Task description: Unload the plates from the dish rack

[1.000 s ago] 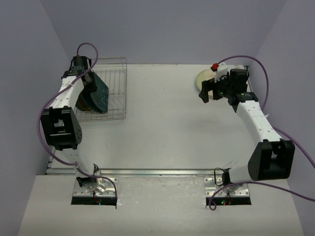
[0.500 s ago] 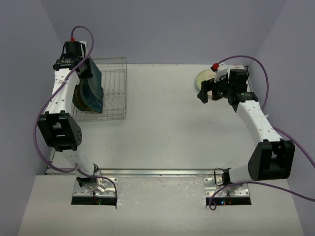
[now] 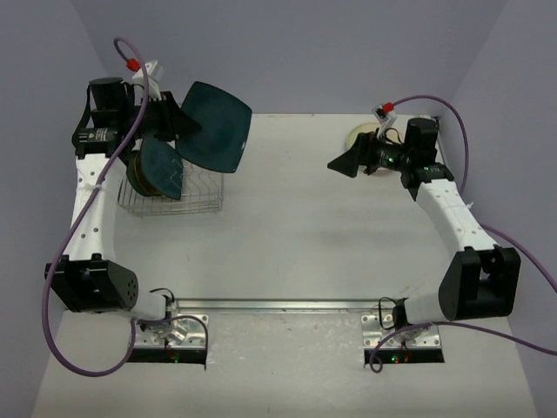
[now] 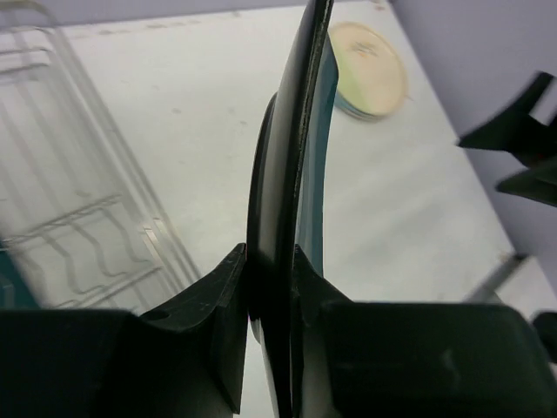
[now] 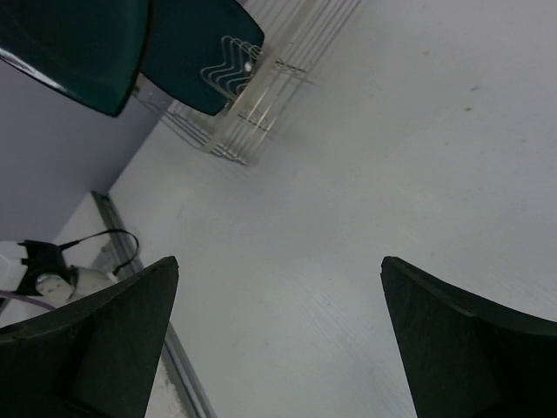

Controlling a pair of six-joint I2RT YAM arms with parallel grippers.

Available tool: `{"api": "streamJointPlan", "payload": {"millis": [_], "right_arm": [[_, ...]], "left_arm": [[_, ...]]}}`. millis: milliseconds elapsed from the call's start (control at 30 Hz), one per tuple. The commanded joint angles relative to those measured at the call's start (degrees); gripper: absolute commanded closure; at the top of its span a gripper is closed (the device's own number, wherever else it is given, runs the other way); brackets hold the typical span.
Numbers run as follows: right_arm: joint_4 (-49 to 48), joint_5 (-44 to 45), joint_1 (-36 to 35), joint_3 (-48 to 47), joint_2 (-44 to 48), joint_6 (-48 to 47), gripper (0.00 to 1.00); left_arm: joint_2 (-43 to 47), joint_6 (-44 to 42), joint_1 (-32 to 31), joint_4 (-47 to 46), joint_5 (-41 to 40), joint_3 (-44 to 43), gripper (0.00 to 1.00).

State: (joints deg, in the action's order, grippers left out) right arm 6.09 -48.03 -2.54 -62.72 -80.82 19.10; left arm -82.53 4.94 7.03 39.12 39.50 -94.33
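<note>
Pinching the dark teal plate (image 3: 216, 126) by its rim, the left gripper (image 3: 177, 131) holds it in the air above the dish rack (image 3: 202, 187), at about 10 o'clock on the table (image 3: 296, 235). The plate is clear of the rack's wires. Its broad face tilts up toward the overhead camera, and its body reaches out from the gripper toward 3 o'clock. From the left wrist the plate appears edge-on, running up the middle of the view, with 1 finger (image 4: 213, 300) pressed against each face.

2 more plates stand in the rack. A second teal plate (image 3: 161, 170) sits upright in the slots. Just beside it, on the 9 o'clock side, is a yellow-green plate (image 3: 131, 177), of which only a dull edge shows.

The right gripper (image 3: 341, 164) hangs over the table at about 2 o'clock, pointing toward 9 o'clock, its jaws spread wide with nothing between them. In the right wrist view its 2 fingers (image 5: 104, 340) stand far apart with bare table between them, and the rack and both teal plates are at 11 o'clock.

The cream plates (image 4: 370, 57) lie flat in a stack at 1 o'clock on the table, just behind the right gripper. A pale blue-green rim shows under the top one.
</note>
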Motion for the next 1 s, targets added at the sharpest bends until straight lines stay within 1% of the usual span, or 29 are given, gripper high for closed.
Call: {"api": "streamJointPlan", "payload": {"millis": [0, 200, 233, 267, 333, 433, 467, 500, 567, 667, 767, 867, 967], "right_arm": [[-13.7, -8.9, -3.6, 1.5, -0.8, 14.4, 0.01], [-15.1, -8.5, -13.1, 0.3, -3.4, 15.7, 0.01], [-15.2, -8.3, -13.1, 0.1, -3.8, 15.7, 0.01], [-15.3, -8.1, -14.6, -0.2, -4.9, 15.8, 0.01], [-16.5, -8.1, -16.2, -0.3, -6.1, 17.3, 0.01], [-18.7, -8.3, -17.1, -0.2, -8.2, 19.6, 0.02], [-19.3, -8.5, -17.3, -0.2, -8.7, 20.1, 0.04], [-21.2, -8.9, -17.3, 0.1, -9.2, 20.9, 0.11], [-24.7, -10.0, -17.3, 1.1, -9.5, 23.4, 0.29], [-28.4, -10.2, -17.4, 2.2, -9.6, 26.4, 0.49], [-30.1, -11.0, -17.6, 1.9, -10.2, 28.1, 0.55], [-33.5, -12.1, -17.7, 1.9, -11.1, 31.6, 0.59], [-35.2, -12.4, -18.2, 1.7, -12.0, 34.2, 0.61]], "left_arm": [[3.8, 8.9, -2.8, -14.0, 20.6, 6.4, 1.00], [5.4, 8.1, -11.2, -16.0, 20.7, 11.9, 1.00], [5.5, 8.1, -11.2, -16.0, 20.8, 11.9, 1.00], [5.8, 8.9, -11.9, -17.1, 20.6, 14.0, 1.00], [5.8, 9.4, -12.1, -17.6, 20.6, 15.1, 1.00], [5.7, 9.4, -12.1, -17.7, 21.1, 16.3, 1.00], [5.7, 9.5, -12.1, -17.7, 21.4, 16.5, 1.00], [5.6, 9.5, -12.1, -17.8, 21.5, 16.9, 1.00], [5.6, 9.6, -12.1, -18.1, 21.5, 17.3, 1.00], [5.4, 10.4, -12.1, -18.9, 21.9, 17.9, 1.00], [5.0, 11.1, -12.1, -20.0, 23.0, 18.3, 1.00], [4.8, 11.8, -12.1, -20.6, 23.3, 18.8, 1.00], [4.8, 12.2, -12.1, -21.1, 23.3, 19.0, 1.00]]}}
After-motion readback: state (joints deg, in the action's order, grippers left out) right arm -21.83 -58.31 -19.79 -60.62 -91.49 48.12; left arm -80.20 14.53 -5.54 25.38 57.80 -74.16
